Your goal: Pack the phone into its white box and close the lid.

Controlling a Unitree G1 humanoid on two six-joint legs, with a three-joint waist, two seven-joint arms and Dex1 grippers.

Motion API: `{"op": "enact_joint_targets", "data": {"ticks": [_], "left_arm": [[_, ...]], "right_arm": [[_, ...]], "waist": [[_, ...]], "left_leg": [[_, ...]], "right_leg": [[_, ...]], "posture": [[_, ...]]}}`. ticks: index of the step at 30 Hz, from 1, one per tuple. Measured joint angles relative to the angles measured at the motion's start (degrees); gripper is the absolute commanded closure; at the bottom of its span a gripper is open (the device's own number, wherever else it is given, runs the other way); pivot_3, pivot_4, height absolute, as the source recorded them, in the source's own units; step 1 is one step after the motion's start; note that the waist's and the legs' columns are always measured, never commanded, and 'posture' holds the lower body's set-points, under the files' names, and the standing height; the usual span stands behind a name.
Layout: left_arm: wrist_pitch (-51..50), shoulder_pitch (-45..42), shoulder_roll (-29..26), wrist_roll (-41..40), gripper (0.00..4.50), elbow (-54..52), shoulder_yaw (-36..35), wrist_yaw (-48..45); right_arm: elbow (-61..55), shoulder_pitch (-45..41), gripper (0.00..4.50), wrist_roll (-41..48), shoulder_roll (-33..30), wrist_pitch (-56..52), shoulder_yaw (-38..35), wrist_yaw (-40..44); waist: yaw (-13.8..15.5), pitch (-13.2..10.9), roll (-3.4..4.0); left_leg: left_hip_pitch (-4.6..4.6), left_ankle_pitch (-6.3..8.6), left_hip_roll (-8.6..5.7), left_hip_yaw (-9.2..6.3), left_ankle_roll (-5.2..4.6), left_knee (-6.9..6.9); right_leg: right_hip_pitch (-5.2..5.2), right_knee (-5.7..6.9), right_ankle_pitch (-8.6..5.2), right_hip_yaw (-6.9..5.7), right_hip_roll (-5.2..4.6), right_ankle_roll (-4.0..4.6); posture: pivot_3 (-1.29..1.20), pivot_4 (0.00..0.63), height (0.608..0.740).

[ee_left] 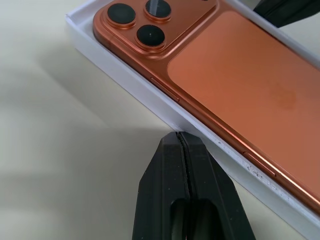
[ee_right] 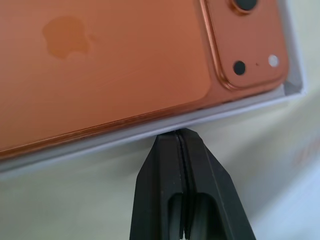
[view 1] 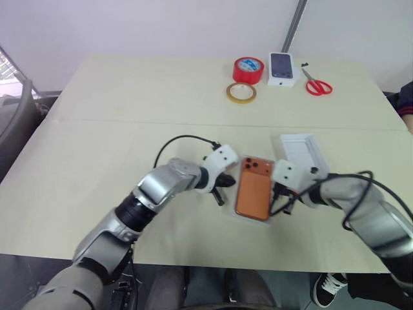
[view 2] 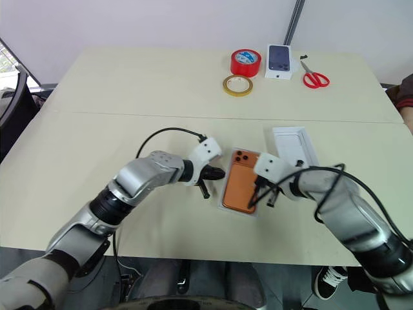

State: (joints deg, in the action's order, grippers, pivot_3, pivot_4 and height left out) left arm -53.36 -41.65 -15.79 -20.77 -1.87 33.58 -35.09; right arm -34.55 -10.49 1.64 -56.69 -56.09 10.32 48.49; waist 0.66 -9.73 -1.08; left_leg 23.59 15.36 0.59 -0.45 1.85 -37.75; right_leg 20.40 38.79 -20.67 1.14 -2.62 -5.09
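Note:
The copper-orange phone (view 1: 253, 187) lies back up inside the white box (ee_left: 125, 80), its three lenses at the far end. The box sits near the table's front edge, between my two grippers. My left gripper (view 1: 221, 194) is shut and empty, with its tip at the box's left wall (ee_left: 179, 137). My right gripper (view 1: 281, 203) is also shut and empty, its tip against the box's right wall (ee_right: 179, 134). The white lid (view 1: 303, 152) lies just beyond the right gripper, open side up.
At the far side of the table stand a red tape roll (view 1: 248, 70), a yellow tape ring (view 1: 241, 92), a small white carton printed with a dark phone (view 1: 282, 68) and red scissors (view 1: 317, 84). A person's sleeve (view 1: 406, 103) shows at the right edge.

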Motion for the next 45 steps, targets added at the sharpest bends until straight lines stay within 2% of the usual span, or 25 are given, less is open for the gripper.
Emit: {"op": "enact_joint_targets", "data": {"ticks": [4,9,19,26,35,45], "left_arm": [[-1.36,0.26,2.25,0.43,4.47,-0.06,0.84,-2.43],[-1.40,0.41,2.81,1.59,4.47,-0.16,1.07,-4.01],[-2.04,0.40,6.62,2.84,4.47,4.58,-3.12,-4.00],[-1.30,0.39,9.34,3.88,4.47,7.81,-5.82,-2.82],[-0.74,-0.51,9.54,5.78,4.47,9.61,-8.41,-1.62],[-1.49,-0.50,7.85,6.43,4.47,7.20,-7.54,-3.17]], "right_arm": [[-1.38,4.85,4.50,0.92,-1.62,-0.33,-4.31,0.09],[-1.34,5.42,4.50,1.00,-1.63,-0.26,-5.24,-0.62],[3.61,-3.13,4.50,-0.30,1.64,0.41,-3.80,-3.14],[5.62,-2.99,4.50,-0.77,1.31,1.36,-3.68,-3.12],[5.94,-1.10,4.50,-0.69,1.57,2.92,-2.25,-2.71],[7.40,-0.96,4.50,-0.72,1.78,5.35,-1.55,-2.52]], "waist": [[-0.01,0.03,0.06],[-0.01,0.03,0.07],[0.11,0.04,0.09],[0.01,0.04,0.08],[-0.07,0.04,0.08],[-0.39,0.04,0.09]], "left_leg": [[-0.04,0.00,0.02,0.01,0.00,0.00],[-0.04,0.00,0.02,0.00,0.00,-0.02],[-0.09,0.03,0.02,0.00,-0.05,-0.15],[-0.13,0.04,0.02,0.00,-0.07,-0.23],[-0.13,0.04,0.03,0.00,-0.07,-0.23],[-0.11,0.04,0.04,0.02,-0.06,-0.22]], "right_leg": [[-0.03,0.00,0.00,0.02,0.04,0.00],[-0.03,0.00,0.00,0.02,0.04,0.00],[-0.14,0.01,0.00,0.00,0.03,-0.01],[-0.21,0.03,0.01,-0.01,0.01,-0.02],[-0.18,0.08,0.01,0.00,0.03,-0.02],[-0.11,0.13,0.01,0.03,0.04,-0.02]], "posture": [[0.00,0.150,0.736],[0.00,0.150,0.736],[0.00,0.150,0.736],[0.00,0.150,0.736],[0.00,0.150,0.736],[0.00,0.150,0.736]]}}
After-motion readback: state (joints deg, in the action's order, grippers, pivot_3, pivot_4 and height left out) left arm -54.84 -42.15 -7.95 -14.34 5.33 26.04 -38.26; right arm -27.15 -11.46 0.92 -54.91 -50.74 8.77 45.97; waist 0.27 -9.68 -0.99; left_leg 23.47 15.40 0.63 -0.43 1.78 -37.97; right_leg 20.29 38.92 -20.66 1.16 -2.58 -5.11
